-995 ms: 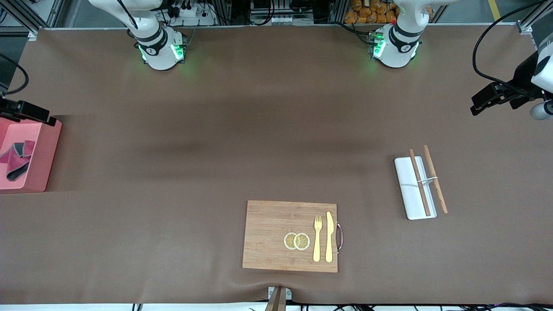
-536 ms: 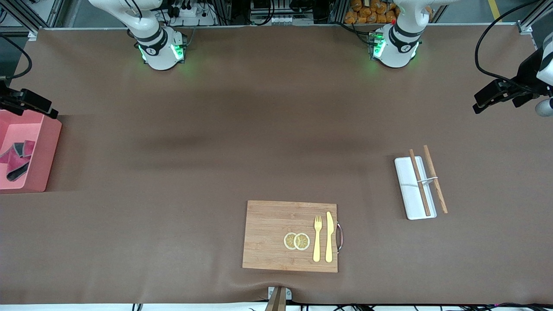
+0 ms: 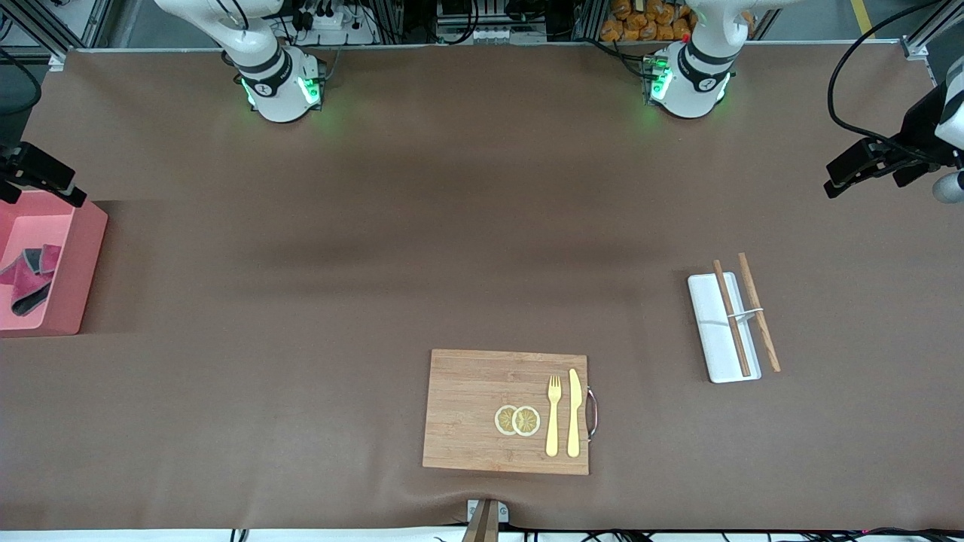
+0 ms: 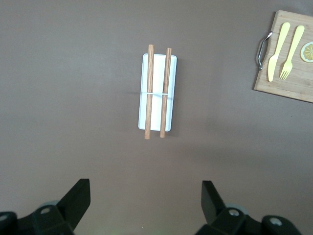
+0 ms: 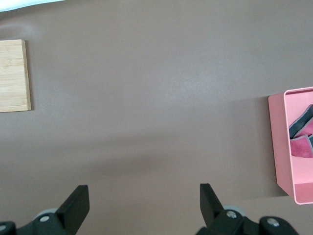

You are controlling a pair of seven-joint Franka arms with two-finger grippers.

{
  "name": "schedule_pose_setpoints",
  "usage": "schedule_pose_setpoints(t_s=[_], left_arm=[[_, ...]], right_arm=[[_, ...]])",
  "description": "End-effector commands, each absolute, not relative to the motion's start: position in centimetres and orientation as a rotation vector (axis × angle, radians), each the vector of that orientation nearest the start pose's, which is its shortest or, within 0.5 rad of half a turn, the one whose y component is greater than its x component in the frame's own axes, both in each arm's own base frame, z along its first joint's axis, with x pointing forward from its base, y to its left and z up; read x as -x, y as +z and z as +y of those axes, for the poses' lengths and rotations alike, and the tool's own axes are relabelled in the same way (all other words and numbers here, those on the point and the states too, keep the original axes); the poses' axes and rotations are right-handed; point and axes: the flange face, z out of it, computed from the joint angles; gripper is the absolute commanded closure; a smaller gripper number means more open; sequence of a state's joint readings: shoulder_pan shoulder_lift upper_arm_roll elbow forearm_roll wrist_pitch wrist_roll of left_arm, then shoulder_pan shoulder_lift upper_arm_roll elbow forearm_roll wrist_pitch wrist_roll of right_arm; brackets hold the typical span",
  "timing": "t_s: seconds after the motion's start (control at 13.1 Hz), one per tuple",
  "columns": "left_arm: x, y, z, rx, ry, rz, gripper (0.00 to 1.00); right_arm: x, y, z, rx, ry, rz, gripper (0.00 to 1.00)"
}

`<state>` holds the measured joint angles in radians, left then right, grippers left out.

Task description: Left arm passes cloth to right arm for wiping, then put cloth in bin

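The cloth (image 3: pixel 28 280) lies crumpled inside the bin (image 3: pixel 79 256) at the right arm's end. The right gripper (image 5: pixel 144 208) hangs beside the bin, jaws wide and empty. The left gripper (image 4: pixel 145 205) is spread empty near the white tray (image 4: pixel 157 93) and chopsticks (image 4: pixel 149 90).
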<state>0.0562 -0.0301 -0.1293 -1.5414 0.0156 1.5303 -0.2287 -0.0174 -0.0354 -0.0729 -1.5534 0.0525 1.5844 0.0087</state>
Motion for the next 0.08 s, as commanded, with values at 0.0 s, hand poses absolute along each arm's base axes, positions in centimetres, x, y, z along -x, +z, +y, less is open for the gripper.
schedule_pose_setpoints(t_s=[0.0], left_arm=[[-53.61, 65.74, -3.96, 3.133, -0.029, -0.221, 0.00]], right_arm=[[-54.79, 65.58, -4.37, 3.081, -0.094, 0.139, 0.00]])
